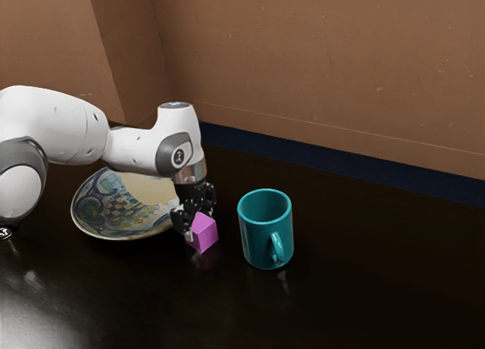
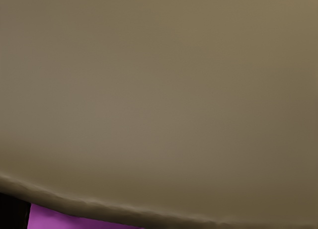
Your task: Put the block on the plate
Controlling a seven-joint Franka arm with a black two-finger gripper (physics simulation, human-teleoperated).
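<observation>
Needed a square hold on the block (image 1: 203,234), under the gripper (image 1: 201,225) (couldn't tell whether open or clamped) between plate (image 1: 95,213) and mug (image 1: 259,235), then a straight lift clear of the rim (image 2: 99,209)

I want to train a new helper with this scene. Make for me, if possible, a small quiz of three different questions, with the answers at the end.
1. True or false: the block is outside the plate.
2. Which thing is farthest toward the exterior view's right?
a) plate
b) block
c) mug
3. Fill the gap with a colour: the pincer is down at the ____ block.

Key: 1. true; 2. c; 3. pink
</observation>
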